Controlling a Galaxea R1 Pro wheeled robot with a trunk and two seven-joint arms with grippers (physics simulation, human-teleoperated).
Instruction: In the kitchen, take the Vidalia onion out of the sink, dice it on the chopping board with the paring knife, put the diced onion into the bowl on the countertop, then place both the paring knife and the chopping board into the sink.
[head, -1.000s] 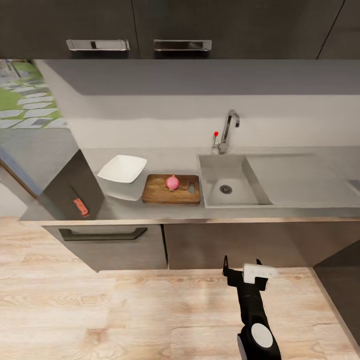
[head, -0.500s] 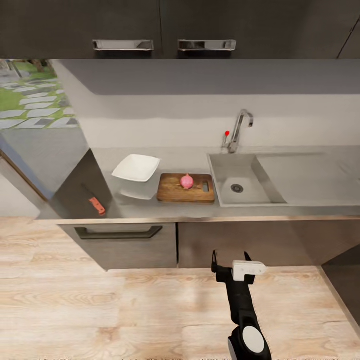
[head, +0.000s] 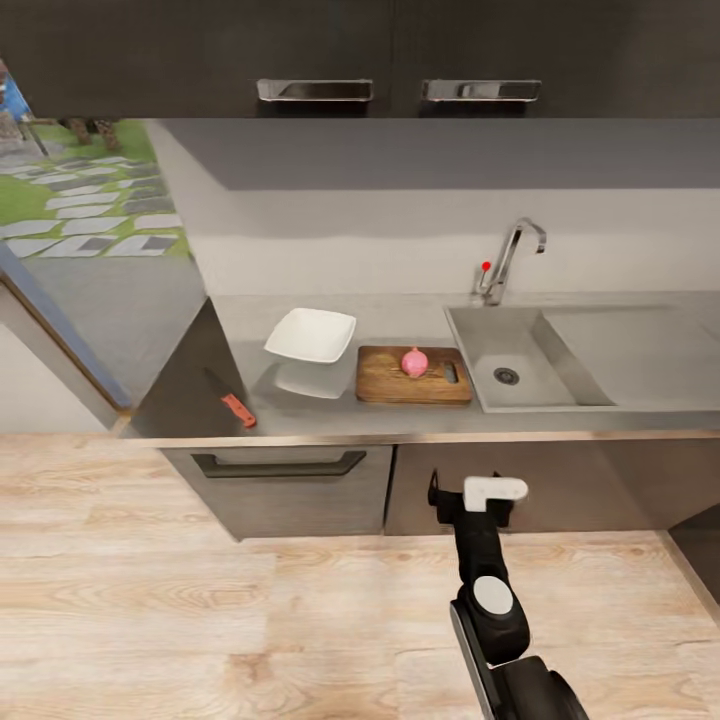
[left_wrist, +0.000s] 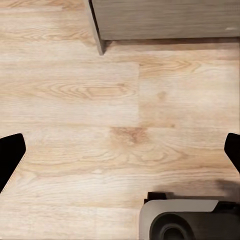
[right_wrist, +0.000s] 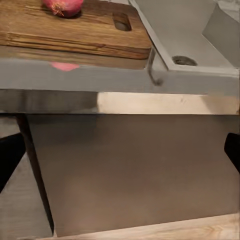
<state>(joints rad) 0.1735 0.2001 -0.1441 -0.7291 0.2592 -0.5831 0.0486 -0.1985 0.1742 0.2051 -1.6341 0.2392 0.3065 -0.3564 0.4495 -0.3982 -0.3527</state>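
Right gripper (head: 470, 492) hung low before the grey cabinet front (right_wrist: 130, 165), fingers wide, holding nothing. Slim red-handled paring knife (head: 232, 399) lay up and far to its left on the glossy dark grey countertop (head: 300, 415), blade angled back-left. Beyond sat the wooden chopping board (head: 414, 375) carrying the small pinkish onion (head: 414, 361); right wrist view showed the board edge close. Left gripper (left_wrist: 120, 150) stood wide over floor.

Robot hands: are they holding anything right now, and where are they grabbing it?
Nothing. The right gripper is open and empty below the counter. The left gripper is open over bare floor.
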